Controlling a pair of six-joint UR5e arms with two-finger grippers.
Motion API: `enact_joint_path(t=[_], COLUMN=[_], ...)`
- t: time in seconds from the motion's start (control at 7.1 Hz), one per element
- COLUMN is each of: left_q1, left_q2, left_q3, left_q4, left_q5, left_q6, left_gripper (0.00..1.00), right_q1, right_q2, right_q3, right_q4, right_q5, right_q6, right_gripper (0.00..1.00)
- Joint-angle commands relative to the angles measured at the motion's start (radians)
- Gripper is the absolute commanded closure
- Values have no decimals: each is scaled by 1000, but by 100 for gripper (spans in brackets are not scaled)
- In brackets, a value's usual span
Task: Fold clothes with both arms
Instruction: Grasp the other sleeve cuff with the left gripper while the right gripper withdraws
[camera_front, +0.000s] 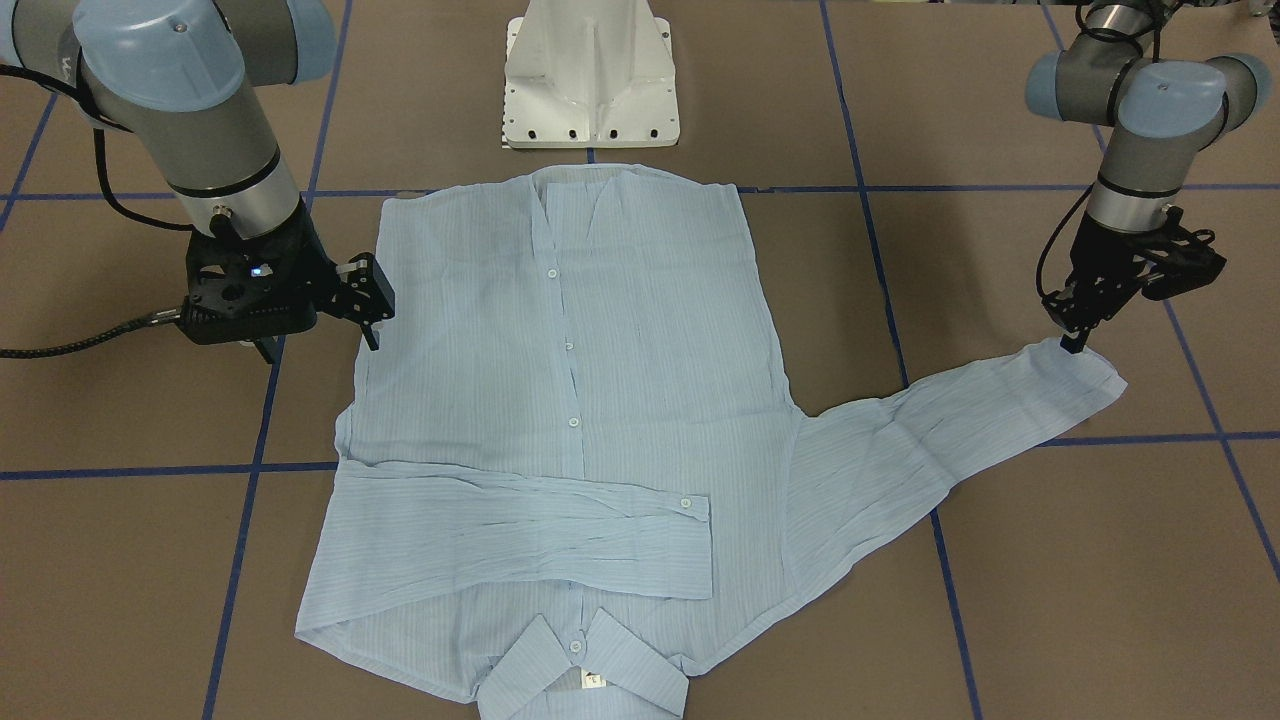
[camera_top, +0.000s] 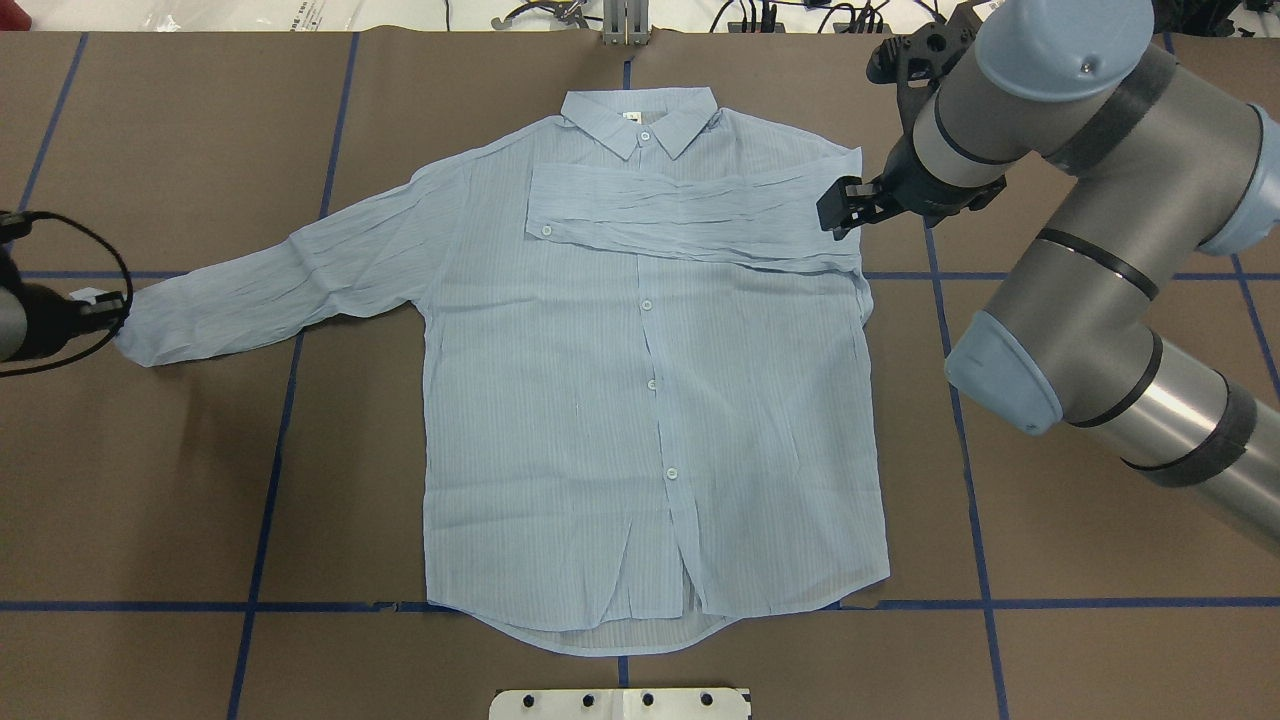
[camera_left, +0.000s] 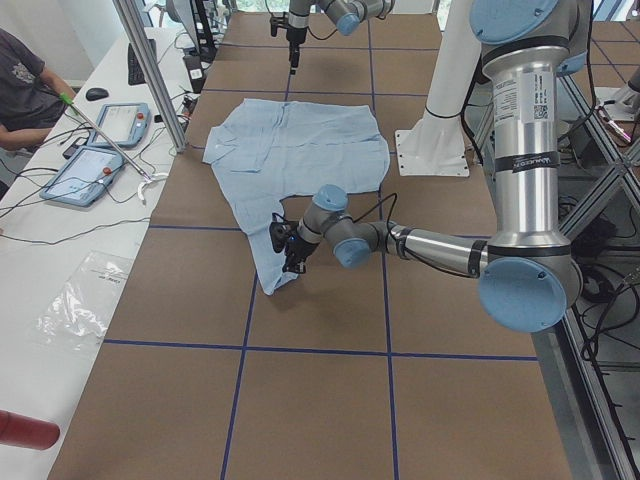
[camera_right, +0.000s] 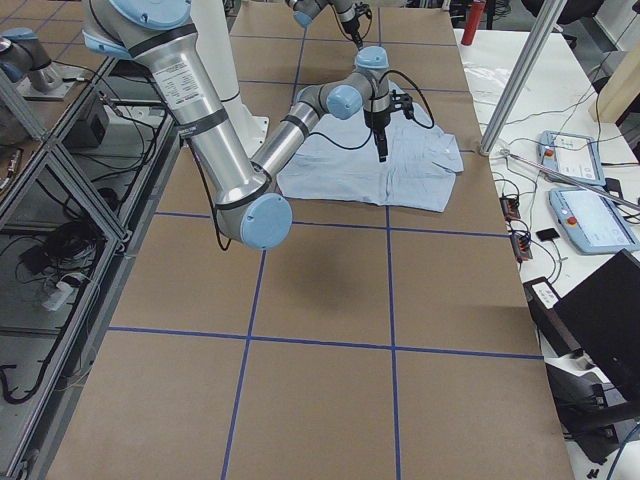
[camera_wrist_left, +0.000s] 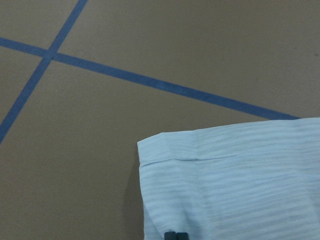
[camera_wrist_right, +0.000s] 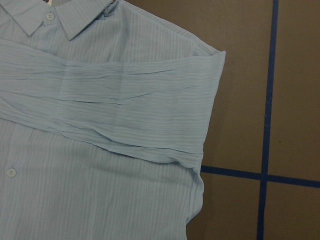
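The pale-blue striped shirt lies flat with its buttons up and its collar on the far side from the robot. One sleeve is folded across the chest. The other sleeve stretches out sideways, ending in a cuff. My left gripper is shut, its tips right at that cuff; whether cloth is pinched I cannot tell. Beside the folded shoulder hangs my right gripper, above the shirt's edge and open. Its wrist view shows the shirt and the taped table beside it.
The white pedestal base stands just behind the shirt's hem. Blue tape lines cross the brown table. A side bench carries teach pendants, and a seated person is beside it. A metal post rises at the table's edge.
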Motion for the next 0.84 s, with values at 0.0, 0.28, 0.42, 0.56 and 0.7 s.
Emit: enact_joint_path(t=[0.0, 0.28, 0.42, 0.56, 0.7], left_q1=[-34, -28, -20, -2, 31], left_q2=[-265, -521, -622, -746, -863], left_q3=[-7, 47, 93, 161, 215], left_q4=[279, 503, 545, 581, 633], left_q5=[7, 28, 27, 24, 19], left_q6=[2, -13, -59, -121, -171], left_gripper=[100, 100, 100, 100, 100], right_q1=[5, 8, 11, 29, 52], right_q2=[-49, -112, -162, -211, -250], right_q3=[4, 9, 36, 70, 81], right_q4=[2, 5, 5, 3, 3], right_q5=[22, 29, 29, 38, 64], right_q6=[-1, -27, -56, -87, -116], right_gripper=[0, 0, 0, 0, 0])
